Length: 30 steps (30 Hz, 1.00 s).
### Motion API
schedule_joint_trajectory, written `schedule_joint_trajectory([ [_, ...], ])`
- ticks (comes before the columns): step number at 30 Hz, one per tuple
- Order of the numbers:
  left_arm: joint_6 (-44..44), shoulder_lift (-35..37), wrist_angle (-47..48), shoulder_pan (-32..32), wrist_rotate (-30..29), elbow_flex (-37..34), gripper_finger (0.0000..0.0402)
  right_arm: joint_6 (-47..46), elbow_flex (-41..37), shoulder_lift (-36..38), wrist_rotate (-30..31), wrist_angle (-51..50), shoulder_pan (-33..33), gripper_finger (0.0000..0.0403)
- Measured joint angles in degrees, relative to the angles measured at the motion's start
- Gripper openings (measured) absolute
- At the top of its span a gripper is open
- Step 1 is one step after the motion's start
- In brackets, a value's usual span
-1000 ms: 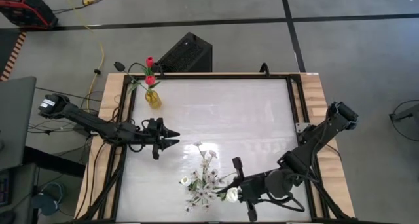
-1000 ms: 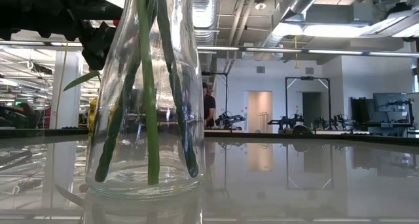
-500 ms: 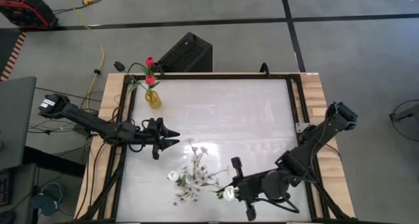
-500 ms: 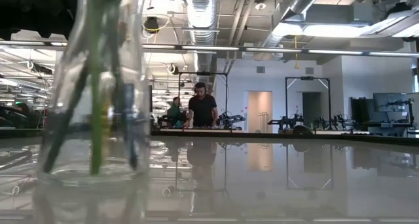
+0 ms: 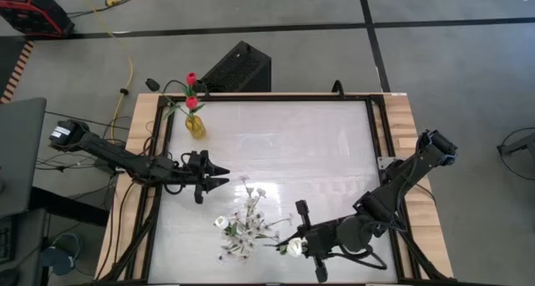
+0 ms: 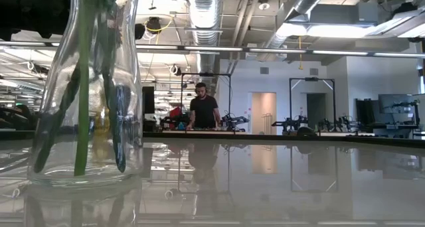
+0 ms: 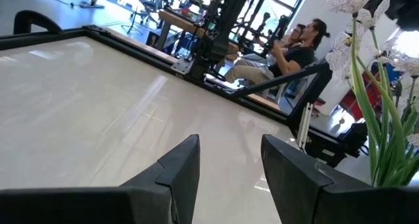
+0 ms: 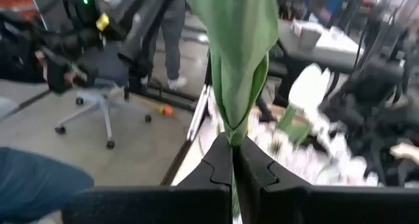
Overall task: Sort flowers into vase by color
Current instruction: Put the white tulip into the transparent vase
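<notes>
A clear glass vase (image 6: 86, 87) stands on its base near the table's near edge, with green stems inside. From above, sprigs of tiny white blossoms (image 5: 242, 223) spread over it. A small yellow vase (image 5: 195, 125) with red tulips (image 5: 191, 89) stands at the far left corner. My right gripper (image 5: 286, 240) is just right of the white bunch, shut on a white tulip (image 5: 294, 247). My left gripper (image 5: 224, 176) hovers open to the far left of the bunch, empty. No dark tulips show. My right gripper pinches a green leaf (image 8: 232, 135) of the white tulip between its two shut fingertips. The fingers come in roughly level from the table's right side. The leaf rises out beyond the fingertips. The white bloom sits close beside the gripper, and the stem's lower end is hidden.
A black frame (image 5: 251, 96) runs around the white tabletop (image 5: 301, 144), whose middle and far right are bare. A black box (image 5: 236, 67) sits beyond the far edge. People (image 6: 203, 107) work in the room behind the table, away from the arms.
The clear vase with its white sprigs has slid along the table toward the left edge and stayed upright. My right gripper has stayed in place, still shut on the tulip. My left arm has kept still.
</notes>
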<state>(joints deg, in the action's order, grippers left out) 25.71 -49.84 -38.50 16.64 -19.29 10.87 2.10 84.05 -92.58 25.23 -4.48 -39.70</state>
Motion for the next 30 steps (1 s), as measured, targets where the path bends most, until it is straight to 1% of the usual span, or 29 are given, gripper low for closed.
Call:
schedule_joint_trajectory([
  [4,-0.02,0.00,0.02,0.00,0.02,0.00,0.0151,1.04,0.00,-0.32,-2.17,3.37,0.63,0.0026],
  [7,-0.02,0.00,0.02,-0.01,0.02,0.00,0.0151,1.05,-0.02,-0.81,-4.69,3.43,1.85,0.0026],
  [10,-0.02,0.00,0.05,0.00,0.08,0.00,0.0151,1.27,-0.01,-1.50,-5.66,4.76,3.36,0.0026],
  [15,-0.02,0.02,0.56,0.00,0.28,0.02,0.0151,2.51,-0.04,-1.70,-6.01,7.36,4.29,0.0026],
  [19,-0.95,0.02,0.60,0.00,1.20,0.02,0.0151,2.45,-0.04,-2.29,-6.47,7.24,4.84,0.0026],
  [30,-2.53,0.02,1.08,0.00,1.20,0.02,0.0151,1.92,-0.04,-2.40,-6.74,6.30,6.65,0.0026],
])
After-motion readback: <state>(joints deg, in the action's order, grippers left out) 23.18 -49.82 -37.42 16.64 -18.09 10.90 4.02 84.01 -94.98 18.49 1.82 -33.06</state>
